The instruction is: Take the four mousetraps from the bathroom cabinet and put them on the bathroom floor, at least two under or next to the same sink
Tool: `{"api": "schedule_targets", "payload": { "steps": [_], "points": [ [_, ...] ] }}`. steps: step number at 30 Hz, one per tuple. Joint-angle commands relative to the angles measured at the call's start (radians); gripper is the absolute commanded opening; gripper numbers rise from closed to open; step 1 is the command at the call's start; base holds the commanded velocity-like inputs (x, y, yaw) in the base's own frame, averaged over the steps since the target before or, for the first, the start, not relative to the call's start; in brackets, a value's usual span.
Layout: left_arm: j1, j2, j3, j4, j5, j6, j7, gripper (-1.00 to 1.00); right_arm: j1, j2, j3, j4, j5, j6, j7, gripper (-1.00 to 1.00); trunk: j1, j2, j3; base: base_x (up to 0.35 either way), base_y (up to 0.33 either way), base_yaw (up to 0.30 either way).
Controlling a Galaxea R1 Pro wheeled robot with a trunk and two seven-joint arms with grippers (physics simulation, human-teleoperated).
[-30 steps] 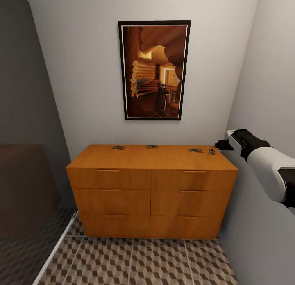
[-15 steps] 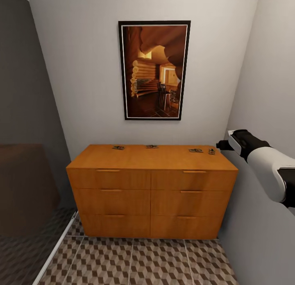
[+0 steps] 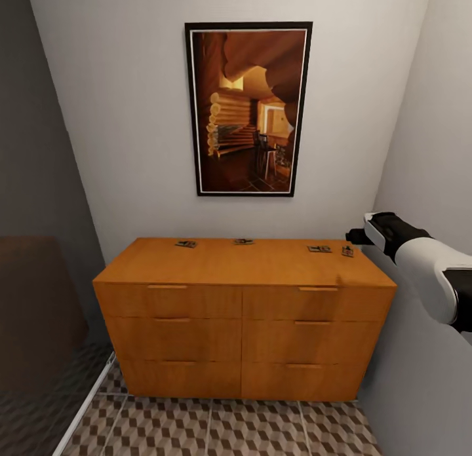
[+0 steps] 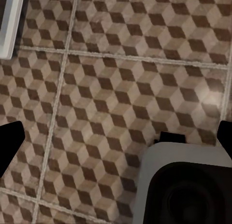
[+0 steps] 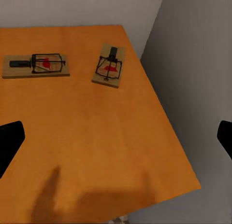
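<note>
- Four mousetraps [image 3: 185, 244] [image 3: 243, 241] [image 3: 319, 249] [image 3: 347, 251] are sitting along the back of the cabinet [image 3: 244, 313] top.
- My right gripper [image 3: 357, 236] is hovering just beside the rightmost two, fingers spread wide, holding nothing.
- My left gripper [image 4: 116, 142] is hanging over the bathroom floor [image 4: 111, 79], fingers apart, empty.

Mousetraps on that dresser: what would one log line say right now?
four tan wooden mousetraps on orange-brown wooden dresser | right pincer open above | none grasped

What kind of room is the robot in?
Probably a corner of a home, maybe a bathroom, though no sink or tub is in view. A wooden cabinet stands on cube-patterned floor tiles, a framed picture hangs above, and small mousetraps lie on top.
</note>
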Motion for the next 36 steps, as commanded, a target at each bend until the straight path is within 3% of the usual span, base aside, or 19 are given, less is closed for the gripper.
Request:
{"api": "schedule_targets", "payload": {
  "steps": [1, 10, 24, 36],
  "points": [
    [-0.002, 0.000, 0.002, 0.004, 0.001, -0.007, 0.000, 1.00, -0.001, 0.000, 0.008, 0.005, 0.001, -0.001, 0.001, 1.00, 0.001, -0.001, -0.001, 0.320, 0.000, 0.000],
    [-0.002, 0.001, 0.002, 0.004, 0.001, -0.007, 0.000, 1.00, -0.001, 0.001, 0.008, 0.017, -0.003, -0.016, 0.010, 1.00, 0.001, -0.001, -0.001, 0.218, 0.000, 0.000],
    [-0.002, 0.001, 0.002, 0.004, 0.001, -0.006, 0.000, 1.00, 0.000, 0.005, 0.008, 0.037, -0.004, -0.019, 0.013, 1.00, 0.001, -0.001, -0.001, 0.014, 0.006, 0.000],
    [-0.002, 0.000, 0.002, 0.004, 0.002, -0.005, 0.000, 1.00, 0.000, 0.004, 0.008, 0.038, -0.004, -0.019, 0.013, 1.00, 0.001, -0.001, -0.001, 0.000, 0.144, 0.000]
  ]
}}
